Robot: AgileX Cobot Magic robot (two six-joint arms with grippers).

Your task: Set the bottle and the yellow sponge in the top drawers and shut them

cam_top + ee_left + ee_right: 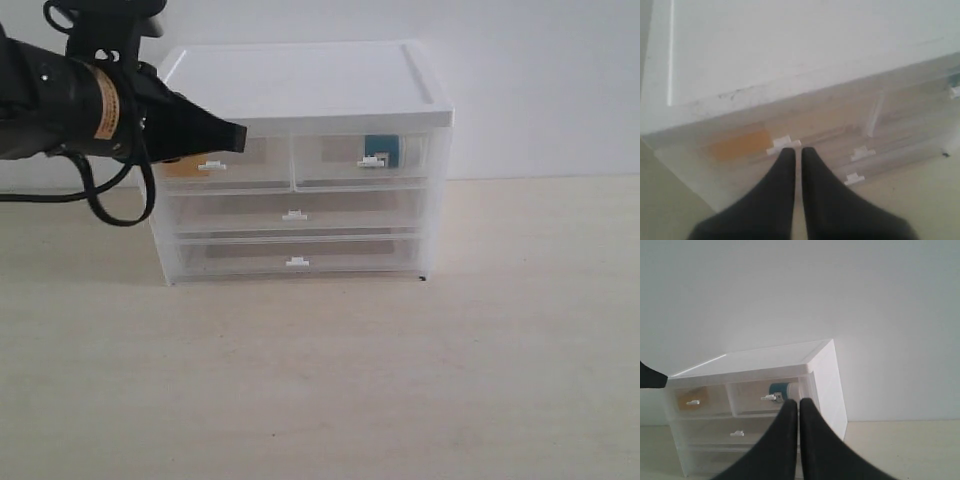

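- top drawers (pixel 255 165), front faces first: left gripper (pixel 795 150) tips pressed together, pinching nothing, up and out in front of the left-hand one, clear of its white clip handle, with the handle straight ahead of the tips.
- right gripper (pixel 798 402) likewise pressed together and empty, well back from the cabinet (pixel 300 80); left arm clearly the nearer.
- behind the fronts: yellow sponge (pixel 737 145) inside the left drawer, bottle (pixel 780 389) inside the right, just behind its handle.
- both fronts seemingly flush, so possibly only a last push left; left tips clear of the fronts, not touching.
- drawer backs hidden; right gripper out of the exterior view.
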